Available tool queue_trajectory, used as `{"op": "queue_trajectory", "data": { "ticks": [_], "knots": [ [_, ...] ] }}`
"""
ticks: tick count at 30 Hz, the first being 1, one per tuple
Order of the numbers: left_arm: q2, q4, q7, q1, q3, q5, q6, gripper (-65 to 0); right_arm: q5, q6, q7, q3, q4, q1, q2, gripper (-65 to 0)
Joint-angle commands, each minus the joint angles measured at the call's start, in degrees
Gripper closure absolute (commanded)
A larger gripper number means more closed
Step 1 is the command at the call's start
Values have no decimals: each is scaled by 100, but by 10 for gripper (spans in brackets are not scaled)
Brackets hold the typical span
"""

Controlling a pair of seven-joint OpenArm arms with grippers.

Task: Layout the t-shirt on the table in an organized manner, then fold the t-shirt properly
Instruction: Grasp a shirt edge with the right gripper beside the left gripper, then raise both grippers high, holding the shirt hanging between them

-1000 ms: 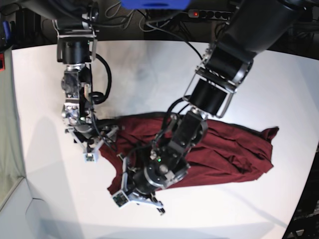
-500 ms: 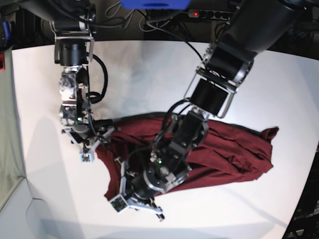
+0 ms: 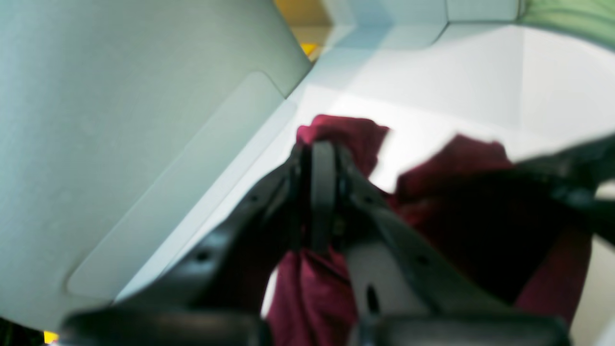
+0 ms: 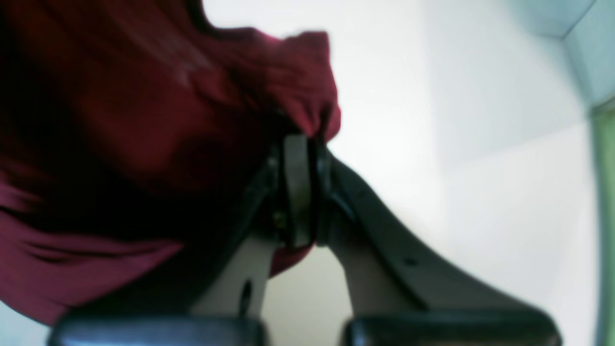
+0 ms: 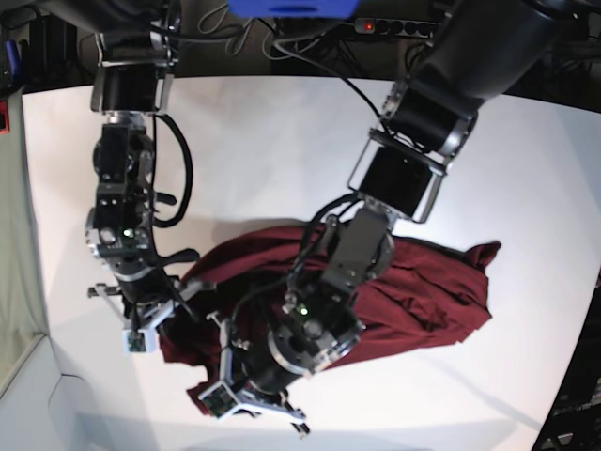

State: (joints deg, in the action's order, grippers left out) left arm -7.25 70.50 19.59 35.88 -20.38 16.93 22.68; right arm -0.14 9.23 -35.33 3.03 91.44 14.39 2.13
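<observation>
A: Base view: where's the t-shirt (image 5: 413,291)?

B: Bunched across the near middle of the table (image 5: 282,141), still unspread.

A: And the grips?

B: Right gripper (image 4: 300,139) is pinched on a fabric edge at the shirt's near-left corner; left gripper (image 3: 323,149) is clamped on cloth beside it. Probably two neighbouring holds, so the hem can be stretched flat.

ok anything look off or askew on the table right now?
Only the t-shirt: bunched and wrinkled, skewed across the table, not laid flat. Left gripper and right gripper are each pinched on a fold. No damage shows.
</observation>
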Motion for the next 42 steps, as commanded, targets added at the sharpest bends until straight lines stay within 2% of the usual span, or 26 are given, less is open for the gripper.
{"op": "queue_trajectory", "data": {
  "ticks": [1,6,10,15,18,23,30,42],
  "knots": [
    [-62,216,-197,250,188,-27,-92,-1,1,13,109,1,285,139,11,0],
    [-106,489,-206,355,689,-27,-92,-1,1,13,109,1,1067,341,2,0],
    [-80,761,-223,548,741,-36,-92,-1,1,13,109,1,1612,640,2,0],
    [-62,1271,-557,777,847,-27,-101,-1,1,13,109,1,2201,1273,2,0],
    [-97,1526,-584,1006,1076,-27,-101,-1,1,13,109,-8,2245,1704,2,0],
    [-53,1702,-592,1296,1260,-53,-479,-1,1,13,109,-8,2263,2187,20,0],
    [-53,1754,-601,1595,1287,-53,-514,-1,1,13,109,-175,2289,2662,11,0],
    [-97,1491,-601,2957,1928,-53,-514,-1,1,13,109,-333,2280,3796,11,0]
  ]
}}
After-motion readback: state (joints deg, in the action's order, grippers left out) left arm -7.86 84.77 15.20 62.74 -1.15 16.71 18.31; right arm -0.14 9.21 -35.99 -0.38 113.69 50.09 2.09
